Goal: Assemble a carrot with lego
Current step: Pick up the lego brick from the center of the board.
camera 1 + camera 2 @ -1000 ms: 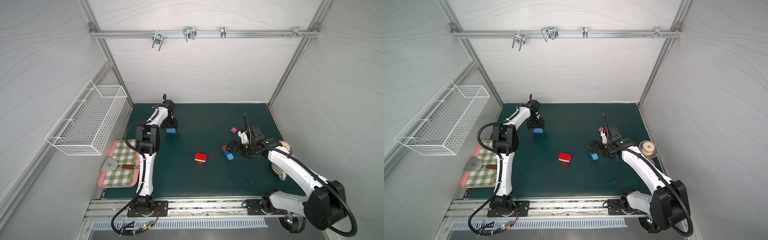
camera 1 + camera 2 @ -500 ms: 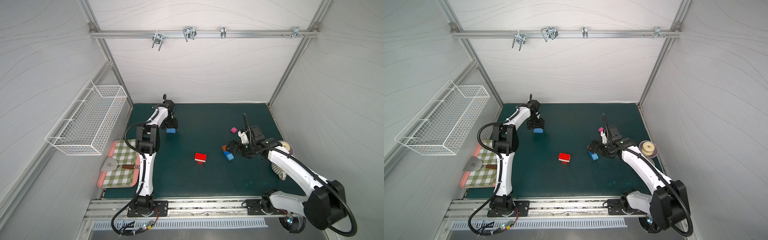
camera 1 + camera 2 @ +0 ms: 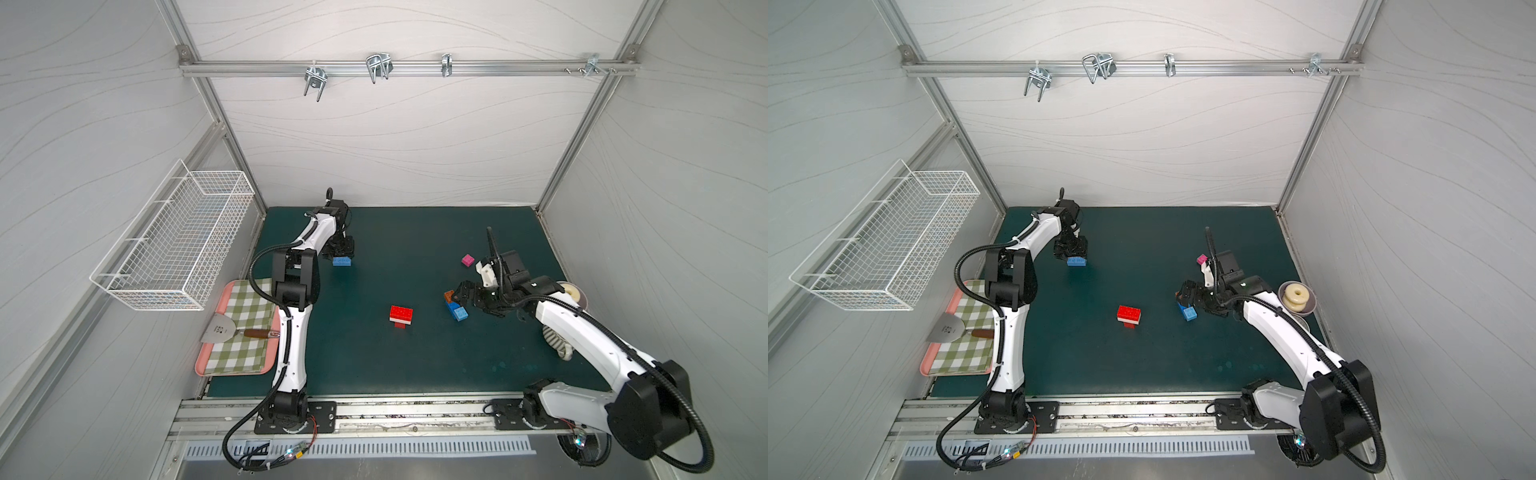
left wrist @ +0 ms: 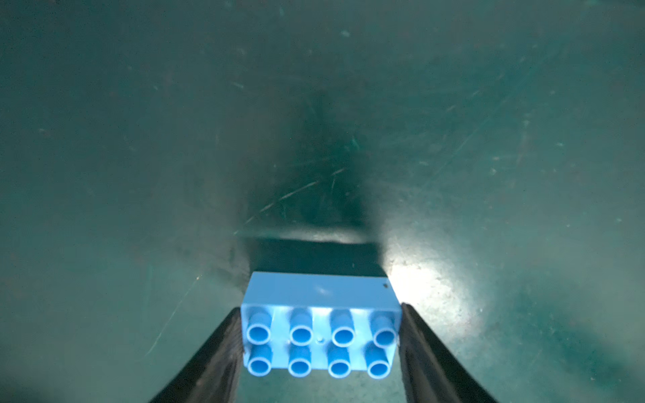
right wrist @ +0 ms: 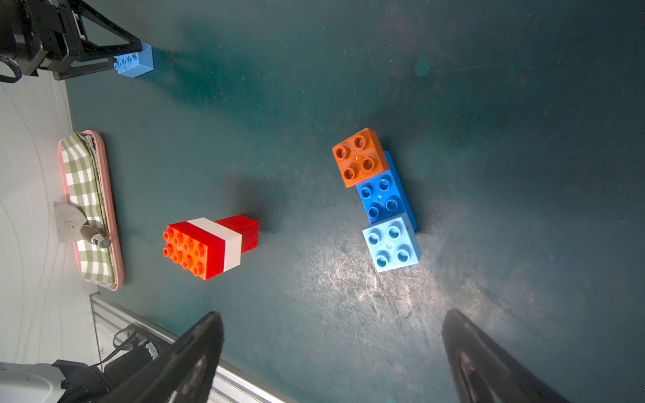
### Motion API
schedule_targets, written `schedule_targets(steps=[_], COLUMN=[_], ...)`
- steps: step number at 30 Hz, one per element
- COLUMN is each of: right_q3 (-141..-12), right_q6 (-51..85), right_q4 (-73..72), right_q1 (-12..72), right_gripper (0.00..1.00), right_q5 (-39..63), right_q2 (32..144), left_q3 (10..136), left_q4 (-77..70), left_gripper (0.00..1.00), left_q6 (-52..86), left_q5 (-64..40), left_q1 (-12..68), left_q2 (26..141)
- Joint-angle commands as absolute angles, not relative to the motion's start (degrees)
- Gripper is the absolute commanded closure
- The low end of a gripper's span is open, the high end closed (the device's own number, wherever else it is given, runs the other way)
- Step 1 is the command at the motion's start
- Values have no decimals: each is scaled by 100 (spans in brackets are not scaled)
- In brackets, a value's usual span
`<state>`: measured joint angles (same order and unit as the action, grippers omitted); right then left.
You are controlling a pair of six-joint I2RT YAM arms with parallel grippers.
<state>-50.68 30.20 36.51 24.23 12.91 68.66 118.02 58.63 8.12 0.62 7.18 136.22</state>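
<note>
Left arm [image 3: 296,347], right arm [image 3: 577,336]: white shells, black joints | Hoses [image 3: 703,432]: black, corrugated, 1 per arm | Base plates [image 3: 324,417]: black, flat | Fingers [image 4: 213,363]: black, tapered, textured inner faces | Wiring [image 3: 299,446]: thin coloured leads, left base

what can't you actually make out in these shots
Blue brick: on the mat or lifted? Its underside is hidden in the left wrist view; too small in both top views.
Left gripper: its fingers run off the left wrist view's edge.
Orange brick: partly covered by the right gripper in both top views.
Striped object: mostly behind the right arm in a top view; unidentifiable.
</note>
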Motion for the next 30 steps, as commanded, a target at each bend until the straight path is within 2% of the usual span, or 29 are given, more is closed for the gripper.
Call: schedule_targets(steps=[1,7,10,19,22,30], right_q3=[-5203,-5212,-5212,-5221,-5217,-5212], right_q6=[3041,3050,3047,3042,3048,3041], right_q4=[3690,3698,3691,3700,3677,3676], right_q1=[2368,2362,2363,2342,2347,2347], right_gripper=[1,1,1,1,1,1], right_q5=[1304,1302,1310,1292,1301,1300], right_q2=[6902,6883,6885,6892,6908,6914], left_q3=[11830,11755,11703,11707,11726,11725], left_q4=[5985,5994,5985,5942,5944,5948], left_gripper=[40,46,36,33,28,30], left_q6=[734,767,760,782,765,782], left_q5=[158,173,231,272,264,288], left_q1=[729,776,819,827,833,834], left_q2=[13772,13725,13702,13720,13729,13715])
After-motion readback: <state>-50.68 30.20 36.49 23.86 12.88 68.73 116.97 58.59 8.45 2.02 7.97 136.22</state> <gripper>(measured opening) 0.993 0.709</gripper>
